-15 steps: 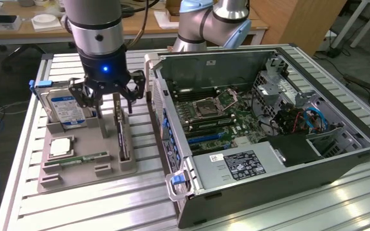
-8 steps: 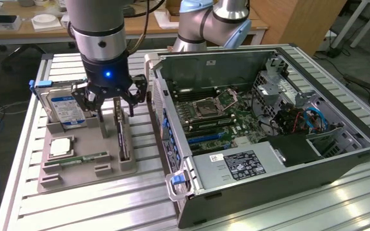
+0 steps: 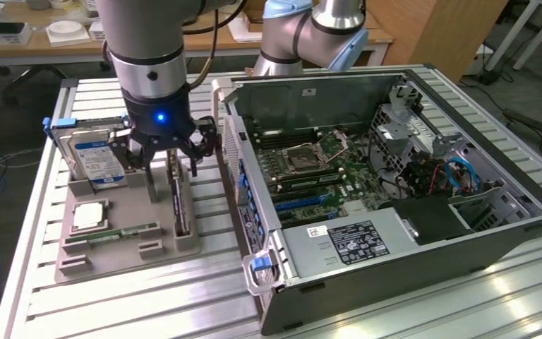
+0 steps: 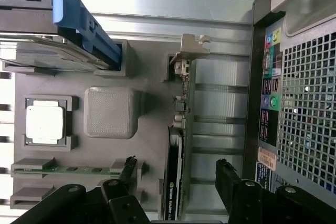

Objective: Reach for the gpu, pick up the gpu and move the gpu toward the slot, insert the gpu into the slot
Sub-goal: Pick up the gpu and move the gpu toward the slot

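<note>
Gripper [image 3: 169,161] hangs just above the gpu [image 3: 178,205] with its jaws wide apart. In the wrist view one finger stands on each side of the card, and neither touches it. The gpu stands on its long edge in a groove of the grey tray [image 3: 111,247], beside the open computer case [image 3: 497,233]. I judge the step in hand to be the reach. To do it well, the descent should be straight and centred across the thin card. The fingers should face its flat sides and stay away from the bracket [image 4: 191,45], so nothing pushes the card crooked in its groove. The card is thin, flat and dark, and the bracket at one end is bent silver metal. The tray looks like matte plastic with rounded blocks. The table [image 3: 158,304] below is ribbed, shiny aluminium.
</note>
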Action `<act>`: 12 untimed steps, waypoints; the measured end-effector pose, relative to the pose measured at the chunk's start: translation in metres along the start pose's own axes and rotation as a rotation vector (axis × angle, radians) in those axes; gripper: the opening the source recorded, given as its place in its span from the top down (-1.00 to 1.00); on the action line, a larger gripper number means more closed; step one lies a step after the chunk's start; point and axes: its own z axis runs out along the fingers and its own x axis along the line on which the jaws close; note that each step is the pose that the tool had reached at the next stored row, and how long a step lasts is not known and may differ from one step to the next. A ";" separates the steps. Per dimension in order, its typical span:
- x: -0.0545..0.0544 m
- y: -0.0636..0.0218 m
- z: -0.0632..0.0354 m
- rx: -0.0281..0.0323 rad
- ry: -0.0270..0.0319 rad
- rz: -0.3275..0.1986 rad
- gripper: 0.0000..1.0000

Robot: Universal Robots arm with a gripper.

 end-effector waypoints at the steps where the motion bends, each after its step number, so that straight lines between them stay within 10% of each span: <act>1: 0.000 -0.0001 0.0014 0.0000 0.0000 0.000 -0.41; 12: 0.000 -0.0053 0.0143 -0.0001 -0.0003 0.009 -0.41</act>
